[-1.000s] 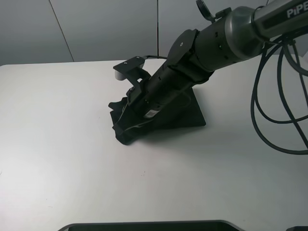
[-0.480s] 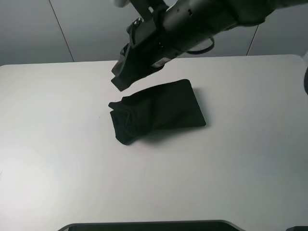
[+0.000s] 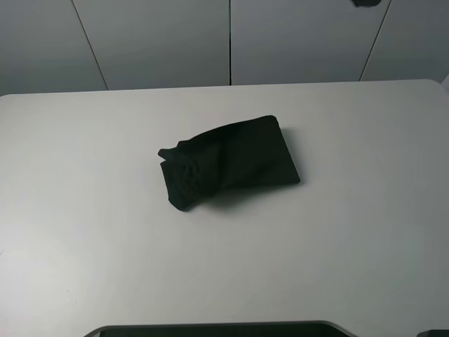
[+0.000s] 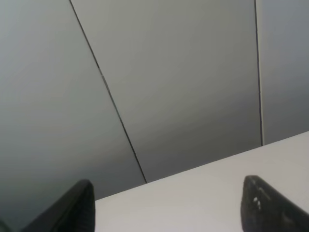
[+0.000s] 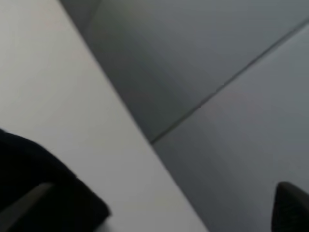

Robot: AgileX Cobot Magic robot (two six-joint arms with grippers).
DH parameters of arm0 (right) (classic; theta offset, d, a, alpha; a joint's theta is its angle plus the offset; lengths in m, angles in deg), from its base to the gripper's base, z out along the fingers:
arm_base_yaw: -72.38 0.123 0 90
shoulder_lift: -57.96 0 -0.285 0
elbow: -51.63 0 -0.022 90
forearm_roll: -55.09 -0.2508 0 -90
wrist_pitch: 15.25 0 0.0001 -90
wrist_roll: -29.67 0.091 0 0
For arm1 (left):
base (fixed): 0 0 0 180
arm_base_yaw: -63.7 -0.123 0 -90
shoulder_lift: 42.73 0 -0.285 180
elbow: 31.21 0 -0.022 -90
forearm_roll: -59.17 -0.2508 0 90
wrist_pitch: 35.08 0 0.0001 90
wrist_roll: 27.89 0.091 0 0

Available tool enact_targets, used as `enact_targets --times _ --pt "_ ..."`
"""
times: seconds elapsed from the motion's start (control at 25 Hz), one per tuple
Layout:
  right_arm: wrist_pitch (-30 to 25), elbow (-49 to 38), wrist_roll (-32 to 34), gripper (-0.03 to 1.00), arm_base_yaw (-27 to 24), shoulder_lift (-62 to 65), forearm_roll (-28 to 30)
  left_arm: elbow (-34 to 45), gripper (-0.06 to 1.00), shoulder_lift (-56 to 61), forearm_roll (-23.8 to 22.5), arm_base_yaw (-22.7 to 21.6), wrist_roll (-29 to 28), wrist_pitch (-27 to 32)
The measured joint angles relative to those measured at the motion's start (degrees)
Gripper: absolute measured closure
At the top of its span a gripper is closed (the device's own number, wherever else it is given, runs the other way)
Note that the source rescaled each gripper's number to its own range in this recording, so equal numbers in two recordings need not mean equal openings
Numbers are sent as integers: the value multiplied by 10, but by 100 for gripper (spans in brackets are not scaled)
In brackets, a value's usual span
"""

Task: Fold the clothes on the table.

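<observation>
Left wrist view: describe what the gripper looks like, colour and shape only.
Only the two fingertips of the left gripper show. Both fingers are black with rounded ends and a slightly textured matte surface. No cables, labels or markings are visible on them. In the right wrist view, the right gripper shows only as dark, blurred shapes, too unclear to describe further.

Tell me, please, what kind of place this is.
Probably a lab or test room set up for a robot, not a home: a plain white table holding only one folded black cloth, and bare grey wall panels behind it.
</observation>
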Motion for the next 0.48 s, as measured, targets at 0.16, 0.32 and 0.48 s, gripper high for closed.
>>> enact_targets --times 0.16,0.32,0.48 --pt "-87 0 52 -3 0 94 165 0 7 32 2 0 0 51" --pt "-241 0 59 -3 0 185 289 0 3 49 4 0 0 114" --pt "-295 0 60 -3 0 281 339 -3 0 59 32 0 0 135"
